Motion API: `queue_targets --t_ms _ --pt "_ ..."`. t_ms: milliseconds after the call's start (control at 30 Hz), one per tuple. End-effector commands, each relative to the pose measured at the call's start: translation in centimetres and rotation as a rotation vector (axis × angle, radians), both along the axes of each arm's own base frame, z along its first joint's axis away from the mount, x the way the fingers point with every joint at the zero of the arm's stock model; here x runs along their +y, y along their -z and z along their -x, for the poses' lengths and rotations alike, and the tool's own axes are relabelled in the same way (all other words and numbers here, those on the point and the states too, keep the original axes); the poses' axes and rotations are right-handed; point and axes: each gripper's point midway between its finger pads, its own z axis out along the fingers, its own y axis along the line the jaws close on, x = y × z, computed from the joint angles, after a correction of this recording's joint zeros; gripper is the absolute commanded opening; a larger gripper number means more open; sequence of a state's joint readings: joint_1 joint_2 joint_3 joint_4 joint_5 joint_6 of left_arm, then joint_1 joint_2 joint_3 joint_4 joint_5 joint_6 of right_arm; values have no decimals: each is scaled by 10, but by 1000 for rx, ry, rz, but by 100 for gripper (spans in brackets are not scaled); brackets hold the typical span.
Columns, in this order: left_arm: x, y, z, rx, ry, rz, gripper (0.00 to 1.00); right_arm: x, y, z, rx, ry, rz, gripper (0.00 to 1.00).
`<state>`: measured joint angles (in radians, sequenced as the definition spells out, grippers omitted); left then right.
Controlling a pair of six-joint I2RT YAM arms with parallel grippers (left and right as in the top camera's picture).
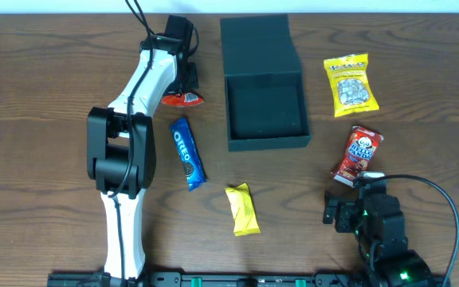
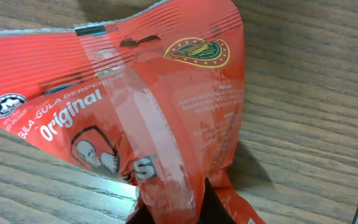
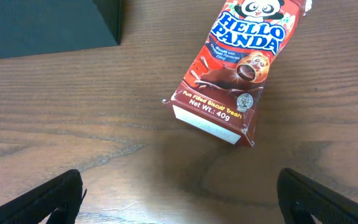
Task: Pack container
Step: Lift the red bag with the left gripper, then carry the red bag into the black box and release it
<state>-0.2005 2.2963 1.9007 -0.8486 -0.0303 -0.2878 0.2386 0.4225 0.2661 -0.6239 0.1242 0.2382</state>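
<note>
The dark green-black container [image 1: 265, 119] stands open at the back middle, lid flap [image 1: 258, 44] laid back. It looks empty; its corner shows in the right wrist view [image 3: 48, 25]. My left gripper [image 1: 183, 84] is left of it, shut on a red-orange snack packet [image 1: 183, 99]. In the left wrist view the packet [image 2: 160, 106] fills the frame, pinched between my fingers [image 2: 191, 208]. My right gripper [image 1: 347, 209] is open and empty at the front right, just below a Hello Panda packet [image 1: 357, 154]. In the right wrist view this packet [image 3: 232, 74] lies ahead of the open fingers [image 3: 179, 199].
A blue Oreo packet [image 1: 186, 153] lies left of centre. A yellow packet [image 1: 242, 209] lies near the front middle. A yellow nut packet [image 1: 350, 84] lies right of the container. The left arm [image 1: 126, 151] stretches across the left side of the table.
</note>
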Motion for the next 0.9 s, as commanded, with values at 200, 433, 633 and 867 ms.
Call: queue_targets --t_ms 200,433,633,867 --pt "-2 -3 13 36 26 -17 6 -3 0 0 -2 23 -10 99" --pt "-10 -60 15 -60 46 1 6 -3 0 0 -2 23 -10 99" --pt "-47 -140 37 -199 133 31 6 -3 0 0 -2 23 -10 99" --pt "-128 -188 81 -290 295 81 6 -3 0 0 -2 23 -10 99"
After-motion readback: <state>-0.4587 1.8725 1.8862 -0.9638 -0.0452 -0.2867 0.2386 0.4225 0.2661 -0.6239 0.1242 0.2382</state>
